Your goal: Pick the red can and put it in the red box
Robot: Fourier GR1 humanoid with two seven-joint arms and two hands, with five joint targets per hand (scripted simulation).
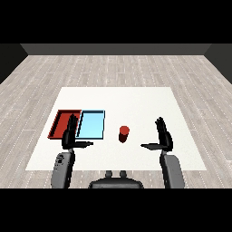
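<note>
Head view: white table [136, 97] on a grey plank floor [113, 68], both forearms entering from the near corners. Red can [123, 134] stands upright on the table, near the centre, slightly toward the near edge; nothing touches it. Red tray [61, 121] lies at the left side of the table, with the blue tray [93, 123] directly to its right, their long sides adjacent. Can sits to the right of the blue tray, apart from it, so not in either tray. Left hand [69, 136] is raised in front of the seam between the two trays, partly covering the red tray's right edge and the blue tray's left edge in this view; fingers straight and pointing away, thumb sticking out to the right; released, holding nothing. Whether it hovers above the trays or just nearer than them cannot be told. Right hand [164, 137] is to the right of the can, well apart from it, fingers straight and pointing far, thumb extended left toward the can; also released, holding nothing. Can lies between the two hands, closer to the right hand's thumb tip than to the left's. Both grey forearms sit near the table's near edge.
</note>
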